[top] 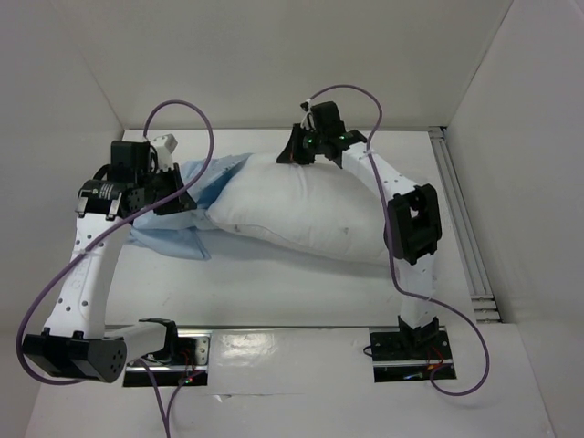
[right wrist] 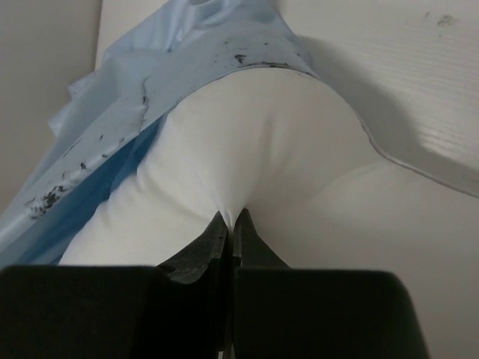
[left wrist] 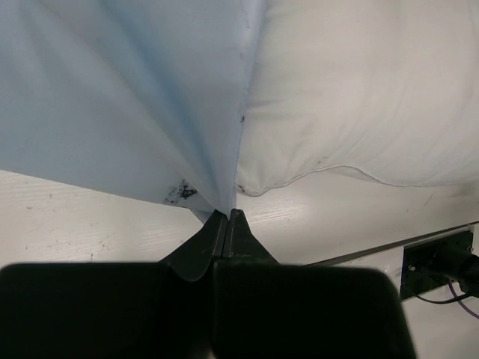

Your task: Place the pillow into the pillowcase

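White stuffed pillow [top: 301,214] lies across the middle of the table [top: 301,292]. Its left end is tucked a little way into the light blue pillowcase [top: 169,233]. Most of the pillow is bare, so the job looks early on, w/ the bulk of the sleeve yet to go over it. The pillowcase bunches at the pillow's left, wrinkled, w/ dark specks along its hem.

Left gripper [left wrist: 228,215]: jaws pressed together on a fold of the blue cloth, which fans up from the pinch. Right gripper [right wrist: 232,218]: jaws likewise closed, nipping a small tuck of the pillow's white cover at its far edge. The blue hem arches over the pillow beyond that pinch.

Handling, as a judgement: the pillow is prob. light but bulky & very soft. It dents around the pinch, so a grab takes cover fabric, not stuffing, and the body will sag and drag rather than follow rigidly. Best hold = a seam or corner, where the cloth is doubled. The pillowcase is thin and limp w/ no stiffness, so it'll collapse shut unless its hem is pulled taut. Take it at the hem, one layer only if poss., else the mouth gets pinched closed. Cloth on cloth may cling, so expect bunching at the pillow's corners.
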